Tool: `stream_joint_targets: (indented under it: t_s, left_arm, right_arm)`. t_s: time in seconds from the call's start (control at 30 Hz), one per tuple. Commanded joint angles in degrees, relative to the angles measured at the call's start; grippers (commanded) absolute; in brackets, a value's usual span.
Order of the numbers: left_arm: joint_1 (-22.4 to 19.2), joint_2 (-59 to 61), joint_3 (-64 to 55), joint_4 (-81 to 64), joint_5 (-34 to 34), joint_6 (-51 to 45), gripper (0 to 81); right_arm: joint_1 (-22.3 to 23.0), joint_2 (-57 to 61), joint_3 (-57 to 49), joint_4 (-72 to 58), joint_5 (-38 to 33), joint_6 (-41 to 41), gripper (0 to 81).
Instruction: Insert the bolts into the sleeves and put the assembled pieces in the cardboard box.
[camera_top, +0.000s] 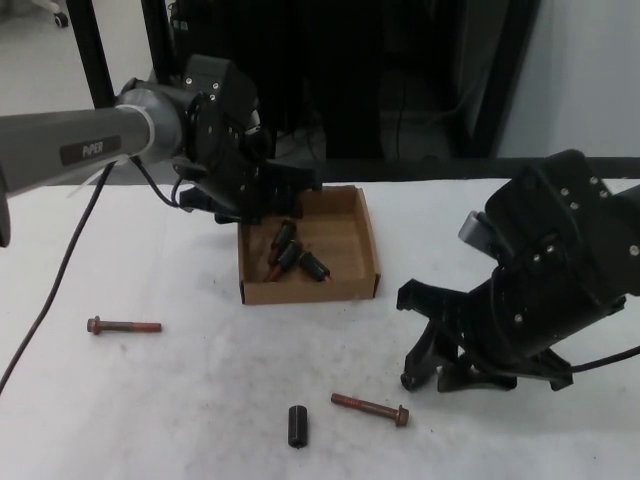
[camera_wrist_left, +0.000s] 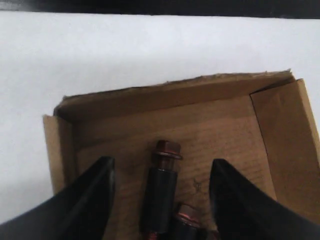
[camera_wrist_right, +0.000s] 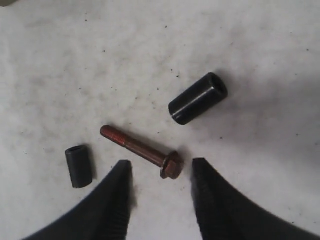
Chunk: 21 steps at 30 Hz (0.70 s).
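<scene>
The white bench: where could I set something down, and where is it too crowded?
Bare bench lies between the left bolt, the cardboard box and the loose sleeve, and right of the box beyond the right gripper. Crowded: inside the box and around the front bolt.

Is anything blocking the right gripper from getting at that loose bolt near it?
Nothing visible does. The right gripper is open close to the bolt, with only bare bench between them. Two loose sleeves lie either side of the bolt, neither touching it.
</scene>
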Motion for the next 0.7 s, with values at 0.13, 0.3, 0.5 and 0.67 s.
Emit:
stream_joint_targets:
  t_s: [0.13,0.3,0.5,0.67]
  left_arm:
    - [0.09,-3.5,-1.63,-0.6,1.25,-0.32,53.0]
    - [0.09,-7.02,-2.08,-3.02,1.88,-1.53,49.7]
    - [-0.04,-11.75,-2.08,-4.35,5.27,-1.53,48.9]
    - [-0.6,-15.12,-2.08,-4.2,6.43,-1.53,48.9]
  right_arm:
    - [-0.78,2.86,-0.63,-0.35,-0.18,2.42,44.7]
    - [-2.83,3.91,-0.63,-3.32,-0.61,12.51,44.7]
    - [-3.66,5.24,-0.63,-10.78,-0.31,25.63,44.7]
    - [-3.66,6.34,-0.63,-11.14,-0.39,28.69,44.7]
